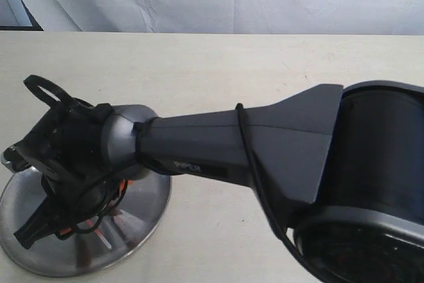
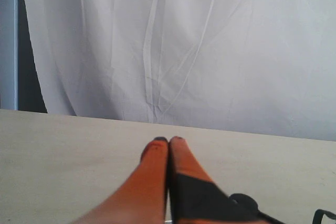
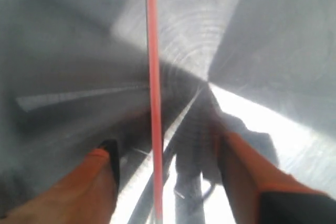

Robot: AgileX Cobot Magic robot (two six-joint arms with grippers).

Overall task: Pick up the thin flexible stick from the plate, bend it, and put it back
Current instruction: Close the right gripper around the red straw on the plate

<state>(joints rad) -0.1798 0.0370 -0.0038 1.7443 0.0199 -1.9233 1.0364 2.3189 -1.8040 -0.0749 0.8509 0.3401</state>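
The right gripper (image 3: pixel 164 142) stands partly open over the plate (image 3: pixel 252 35) and holds nothing. The thin flexible stick (image 3: pixel 153 77) lies straight on the plate between its orange fingers (image 3: pixel 94 182), touching neither. In the exterior view the plate sits at 8 o'clock on the table (image 1: pixel 232 71). The left gripper (image 2: pixel 169 141) is closed and empty above the table.

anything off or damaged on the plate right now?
Nothing stands out. The stick lies on the plate, straight where visible, inside the open right claw. No spill or dents seen. The left claw is shut and empty.
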